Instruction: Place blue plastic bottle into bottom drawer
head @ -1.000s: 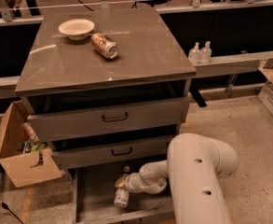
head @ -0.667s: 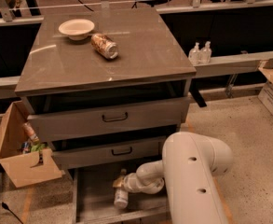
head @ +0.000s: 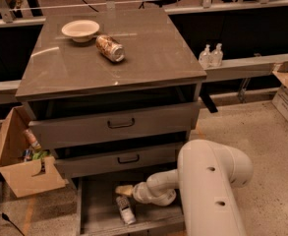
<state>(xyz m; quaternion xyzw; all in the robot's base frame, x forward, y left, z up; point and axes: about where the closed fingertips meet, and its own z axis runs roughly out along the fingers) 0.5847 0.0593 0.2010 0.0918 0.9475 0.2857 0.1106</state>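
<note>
The blue plastic bottle (head: pixel 125 209) lies on its side on the floor of the open bottom drawer (head: pixel 98 211), with its pale label facing up. My gripper (head: pixel 125 190) reaches down into the same drawer from the right, on the end of my white arm (head: pixel 207 186). It sits at the far end of the bottle, touching it or just above it. It does not grip the bottle.
Two upper drawers with black handles (head: pixel 121 124) are partly pulled out above. On the cabinet top are a dented can (head: pixel 110 48) and a bowl (head: pixel 80 29). Two pump bottles (head: pixel 210 55) stand on a ledge at right. An open cardboard box (head: pixel 20 166) stands at left.
My arm and gripper have shifted a little to the right inside the bottom drawer. The bottle stays lying on the drawer floor.
</note>
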